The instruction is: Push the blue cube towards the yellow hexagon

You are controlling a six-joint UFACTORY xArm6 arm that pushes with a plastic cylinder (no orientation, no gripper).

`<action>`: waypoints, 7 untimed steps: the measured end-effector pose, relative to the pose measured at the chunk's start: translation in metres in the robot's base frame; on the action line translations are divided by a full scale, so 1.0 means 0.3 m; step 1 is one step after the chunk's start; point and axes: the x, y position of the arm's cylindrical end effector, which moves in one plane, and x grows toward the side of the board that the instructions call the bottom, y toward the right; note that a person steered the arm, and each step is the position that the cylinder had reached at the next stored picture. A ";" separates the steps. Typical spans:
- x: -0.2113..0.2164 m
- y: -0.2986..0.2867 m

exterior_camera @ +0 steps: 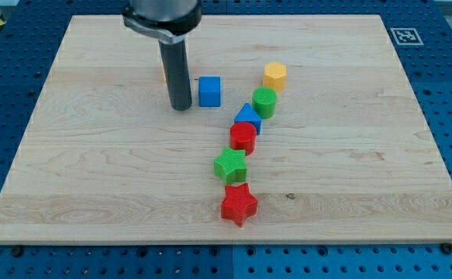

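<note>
The blue cube (pixel 209 91) sits on the wooden board above the middle. The yellow hexagon (pixel 274 76) lies to its right and a little higher, with a gap between them. My tip (pixel 181 107) is just left of the blue cube, close to its left face; I cannot tell whether it touches. The rod rises from there to the view's top.
A green cylinder (pixel 264 101), a blue triangle (pixel 247 118), a red cylinder (pixel 243 136), a green star (pixel 230 165) and a red star (pixel 239 204) form a line running down from the yellow hexagon. An orange sliver (pixel 164 74) shows behind the rod.
</note>
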 end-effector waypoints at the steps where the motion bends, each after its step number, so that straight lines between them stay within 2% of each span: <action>1: 0.047 0.029; 3: 0.047 0.118; 7: 0.016 0.133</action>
